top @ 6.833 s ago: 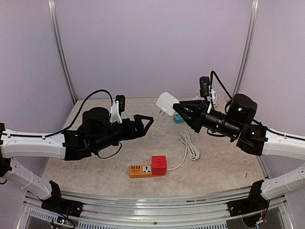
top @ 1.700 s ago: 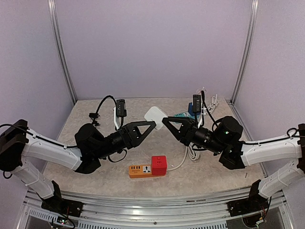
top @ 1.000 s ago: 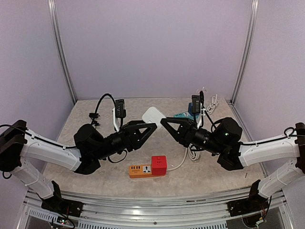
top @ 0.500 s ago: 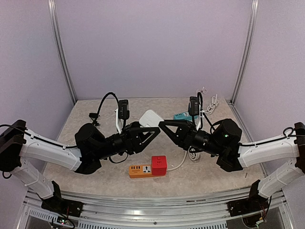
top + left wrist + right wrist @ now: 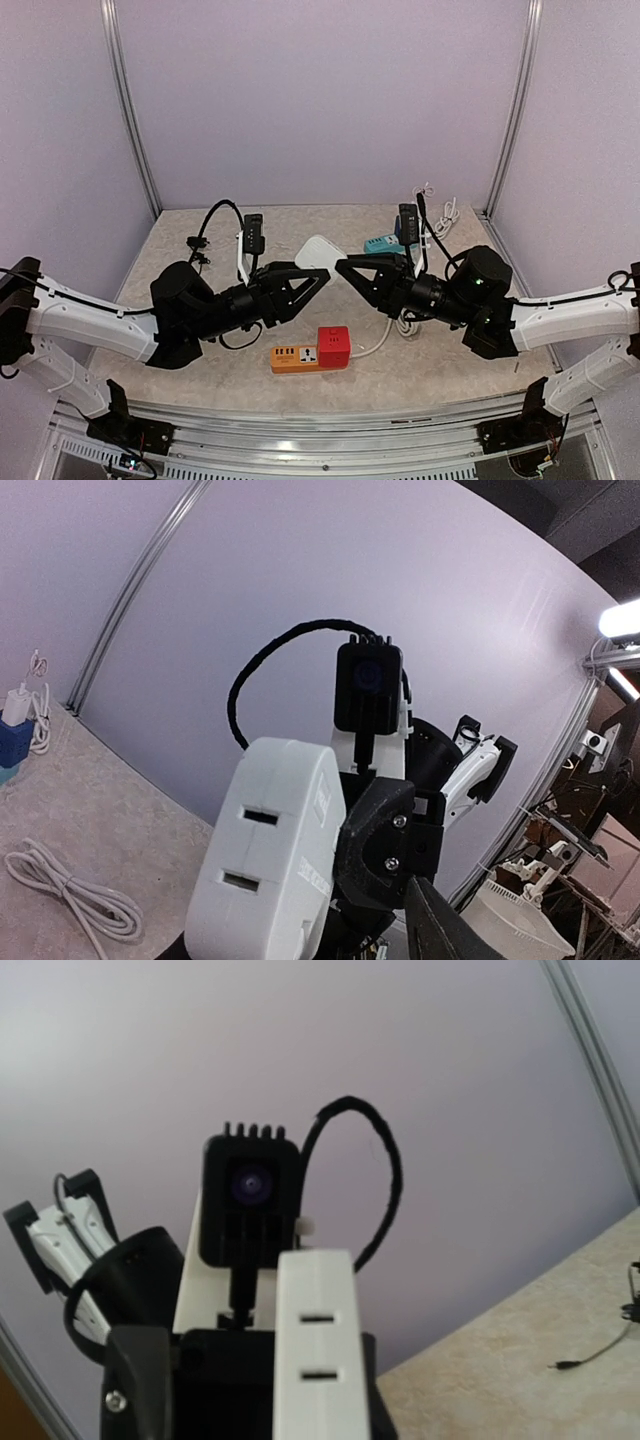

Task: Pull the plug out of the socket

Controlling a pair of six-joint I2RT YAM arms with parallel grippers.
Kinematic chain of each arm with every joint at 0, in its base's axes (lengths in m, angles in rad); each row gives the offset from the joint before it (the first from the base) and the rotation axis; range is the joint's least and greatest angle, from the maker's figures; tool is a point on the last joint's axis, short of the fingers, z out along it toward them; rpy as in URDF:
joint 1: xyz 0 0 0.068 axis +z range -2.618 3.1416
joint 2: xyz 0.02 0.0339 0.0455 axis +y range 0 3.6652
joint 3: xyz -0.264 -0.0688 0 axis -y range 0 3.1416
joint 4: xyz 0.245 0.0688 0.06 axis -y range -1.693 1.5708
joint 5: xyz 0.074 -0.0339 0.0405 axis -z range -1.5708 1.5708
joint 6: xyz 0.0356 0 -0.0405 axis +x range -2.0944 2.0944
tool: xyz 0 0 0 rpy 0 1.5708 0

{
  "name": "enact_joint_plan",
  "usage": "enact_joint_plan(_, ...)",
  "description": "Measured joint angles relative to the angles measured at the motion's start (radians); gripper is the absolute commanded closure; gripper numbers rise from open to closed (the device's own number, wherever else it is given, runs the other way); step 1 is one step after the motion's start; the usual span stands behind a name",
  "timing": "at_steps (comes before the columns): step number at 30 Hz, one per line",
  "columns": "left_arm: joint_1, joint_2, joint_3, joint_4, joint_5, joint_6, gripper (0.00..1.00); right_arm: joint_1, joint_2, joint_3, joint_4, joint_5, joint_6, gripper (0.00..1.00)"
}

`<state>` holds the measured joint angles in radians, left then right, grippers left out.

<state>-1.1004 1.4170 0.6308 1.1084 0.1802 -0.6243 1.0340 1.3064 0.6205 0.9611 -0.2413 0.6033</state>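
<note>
From above, the left end effector [image 5: 322, 279] and right end effector [image 5: 346, 269] meet nose to nose over the worktop [image 5: 430, 370]. They are above the orange-and-red socket strip [image 5: 310, 353]. The white plug [image 5: 318, 250] hangs between them, off the strip. Only the wrist views show its two slots. The right end effector is clamped on it; whether the left is too, I cannot tell.
</note>
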Motion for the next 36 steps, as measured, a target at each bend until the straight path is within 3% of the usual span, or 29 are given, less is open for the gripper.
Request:
enact_joint_plan(22,0.027,-0.034,-0.052,0.006,0.004,-0.025,0.88,0.0,-0.005,0.0,-0.02,-0.02,0.004,1.0)
enact_joint_plan(28,0.033,-0.037,-0.058,0.01,0.024,-0.027,0.84,0.004,-0.004,0.002,-0.021,-0.024,0.018,1.0)
enact_joint_plan(30,0.034,-0.037,-0.058,0.01,0.026,-0.027,0.9,0.004,-0.004,0.002,-0.022,-0.024,0.023,1.0)
enact_joint_plan(32,0.034,-0.037,-0.058,0.01,0.026,-0.027,0.95,0.003,-0.004,0.002,-0.022,-0.024,0.028,0.83)
enact_joint_plan(34,0.035,-0.038,-0.058,0.01,0.026,-0.027,0.96,0.003,-0.004,0.002,-0.025,-0.023,0.032,0.56)
enact_joint_plan(36,0.039,-0.042,-0.058,0.011,0.026,-0.026,0.97,0.0,-0.006,0.003,-0.043,0.005,0.032,0.4)
